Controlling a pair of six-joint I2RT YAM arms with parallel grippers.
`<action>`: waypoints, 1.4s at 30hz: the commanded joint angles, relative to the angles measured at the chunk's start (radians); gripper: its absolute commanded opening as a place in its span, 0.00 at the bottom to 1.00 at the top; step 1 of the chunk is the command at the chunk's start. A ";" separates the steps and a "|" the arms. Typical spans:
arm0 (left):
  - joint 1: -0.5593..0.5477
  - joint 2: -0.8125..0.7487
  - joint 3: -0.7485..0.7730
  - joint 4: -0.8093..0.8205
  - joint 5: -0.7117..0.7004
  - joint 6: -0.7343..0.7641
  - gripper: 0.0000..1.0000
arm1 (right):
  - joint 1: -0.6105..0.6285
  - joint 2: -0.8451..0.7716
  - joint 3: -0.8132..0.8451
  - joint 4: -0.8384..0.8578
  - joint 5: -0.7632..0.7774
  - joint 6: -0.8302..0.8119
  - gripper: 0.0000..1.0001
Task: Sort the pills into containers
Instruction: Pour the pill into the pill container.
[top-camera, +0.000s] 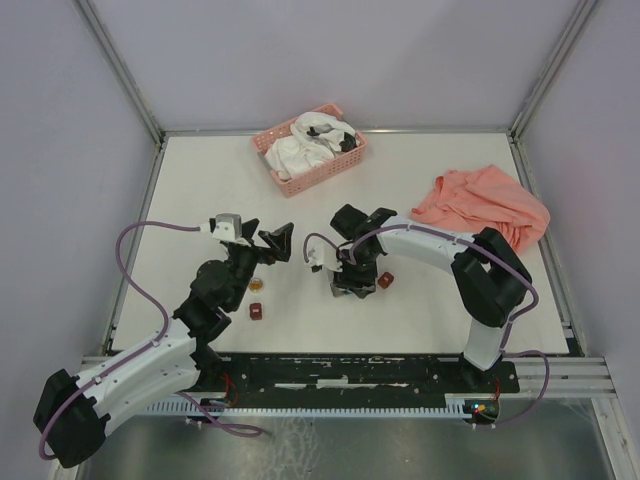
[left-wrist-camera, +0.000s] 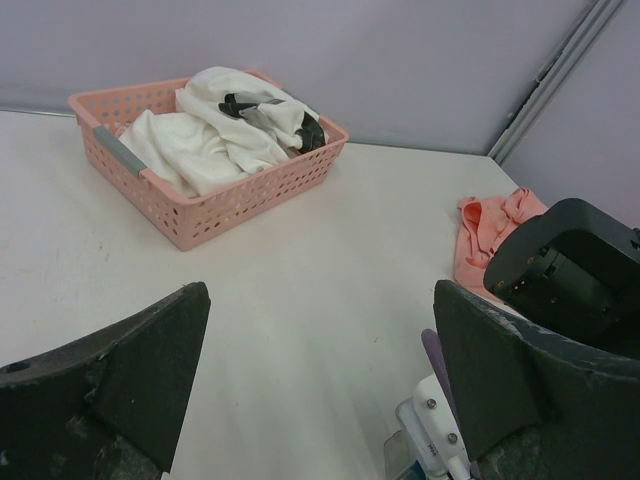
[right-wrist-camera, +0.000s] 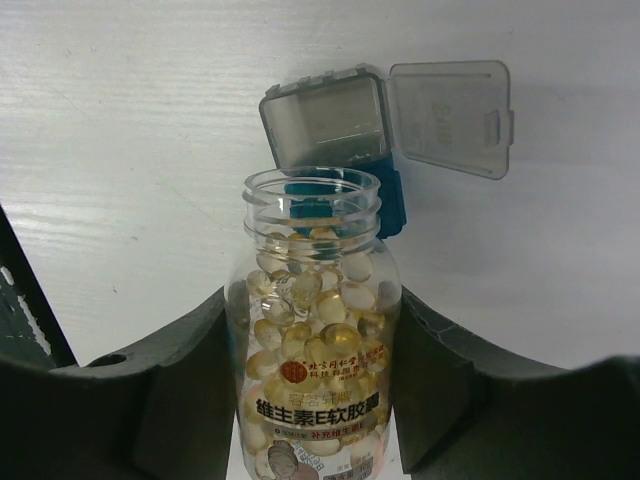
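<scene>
My right gripper (right-wrist-camera: 315, 320) is shut on the clear jar (right-wrist-camera: 312, 400), which has no cap and lies tilted. Amber pills (right-wrist-camera: 335, 335) fill it. Its mouth sits over a teal box (right-wrist-camera: 392, 205) that it partly hides. A grey box (right-wrist-camera: 325, 122) touches the teal one, its clear lid (right-wrist-camera: 450, 115) flipped open to the right. From above, my right gripper (top-camera: 345, 272) covers the jar. One dark red box (top-camera: 384, 281) lies just right of it, another (top-camera: 256, 311) by the left arm. My left gripper (left-wrist-camera: 320, 380) is open and empty above the table, also seen from above (top-camera: 268, 236).
A pink slatted basket (top-camera: 330, 168) with white cloth stands at the back, also in the left wrist view (left-wrist-camera: 240, 205). A pink cloth (top-camera: 485, 205) lies at the right. A small round amber thing (top-camera: 257, 285) lies near the left gripper. Metal rails edge the table.
</scene>
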 joint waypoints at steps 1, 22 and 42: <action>0.004 -0.016 -0.009 0.062 -0.026 0.020 0.99 | 0.010 0.005 0.042 -0.011 0.015 0.013 0.05; 0.004 -0.022 -0.014 0.065 -0.026 0.018 0.99 | 0.020 0.017 0.060 -0.030 0.039 0.018 0.05; 0.004 -0.022 -0.014 0.068 -0.024 0.019 0.99 | 0.035 0.002 0.067 -0.036 0.090 0.015 0.06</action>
